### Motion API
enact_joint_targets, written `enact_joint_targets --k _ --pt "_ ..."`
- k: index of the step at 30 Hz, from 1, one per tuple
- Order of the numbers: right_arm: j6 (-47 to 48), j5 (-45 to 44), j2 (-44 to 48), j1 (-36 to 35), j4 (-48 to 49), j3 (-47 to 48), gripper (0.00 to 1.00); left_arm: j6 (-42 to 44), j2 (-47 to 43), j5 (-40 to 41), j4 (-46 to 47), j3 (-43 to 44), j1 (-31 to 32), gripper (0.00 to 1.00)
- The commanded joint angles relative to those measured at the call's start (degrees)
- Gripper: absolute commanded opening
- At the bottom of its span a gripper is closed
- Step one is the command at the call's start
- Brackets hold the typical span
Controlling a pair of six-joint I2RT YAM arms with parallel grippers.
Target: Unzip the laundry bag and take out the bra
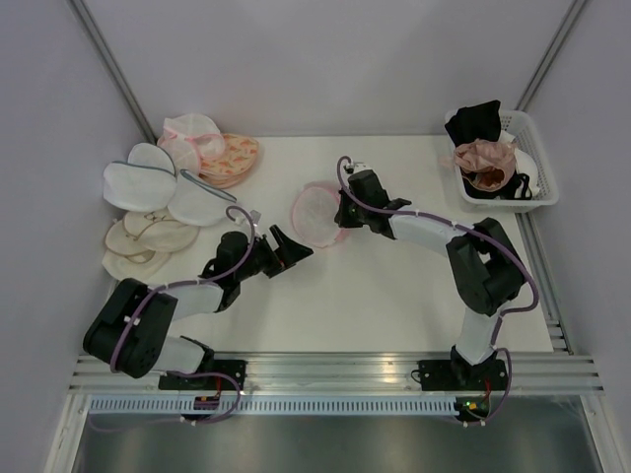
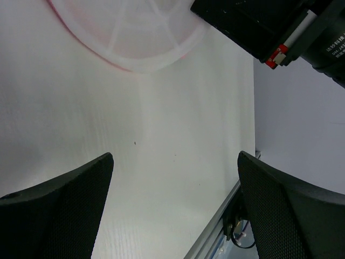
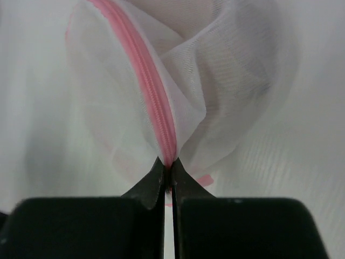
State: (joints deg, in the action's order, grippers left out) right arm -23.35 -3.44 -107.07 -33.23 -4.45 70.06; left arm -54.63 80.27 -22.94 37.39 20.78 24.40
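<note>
Right fingers (image 3: 155,186) are pinched tight on the pink zipper (image 3: 148,91) of the laundry bag (image 3: 226,75). Left fingers (image 2: 59,210) are spread wide and empty, just beside it. White tabletop (image 1: 394,296), pale walls (image 1: 296,59).

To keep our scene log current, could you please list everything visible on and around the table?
laundry bag: one, translucent white mesh with pink zipper rim, table centre
mesh bags: about three, white with blue-grey trim, far-left pile
cream pouches: about four, cream, near side of that pile
orange-patterned pouch: one, orange on pale, far side of the pile
basket: one, white, table's far-right corner
black garment: one, black, in the basket
dusty-pink bra: one, dusty pink, in the basket
table: one, white
left end effector: one, black, open and empty, beside the laundry bag
right end effector: one, black, shut on the laundry bag's zipper rim
</note>
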Motion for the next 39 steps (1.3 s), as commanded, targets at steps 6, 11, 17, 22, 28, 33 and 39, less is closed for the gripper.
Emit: enact_joint_targets --k 6,11,17,22,28,33,39 --pt "-28.92 24.44 11.70 1.86 8.91 -12.02 0.00 -4.52 -10.82 2.63 -0.46 -1.35 0.38 1.00" --pt "-39.56 25.51 17.67 1.94 19.45 -18.55 0.00 -8.99 -18.74 4.22 -4.59 -1.44 1.08 1.00" --pt "-48.27 25.94 21.19 3.44 31.84 -25.06 0.00 -14.53 -26.29 5.71 -25.67 1.10 2.40 1.00" --pt "-50.90 29.71 21.64 4.41 34.33 -25.50 0.00 -18.49 -30.43 7.19 -28.77 -1.44 2.67 1.00" --pt "-52.67 31.83 24.88 4.32 36.26 -27.87 0.00 -19.90 -29.65 12.38 -20.00 -2.06 3.19 1.00" --pt "-55.39 32.97 28.57 4.14 40.13 -32.44 0.00 -21.30 -22.89 13.18 -16.92 1.99 4.33 1.00" --pt "-55.05 34.02 31.13 3.35 39.96 -35.43 0.00 -23.59 -20.33 15.99 -12.87 2.16 6.27 1.00"
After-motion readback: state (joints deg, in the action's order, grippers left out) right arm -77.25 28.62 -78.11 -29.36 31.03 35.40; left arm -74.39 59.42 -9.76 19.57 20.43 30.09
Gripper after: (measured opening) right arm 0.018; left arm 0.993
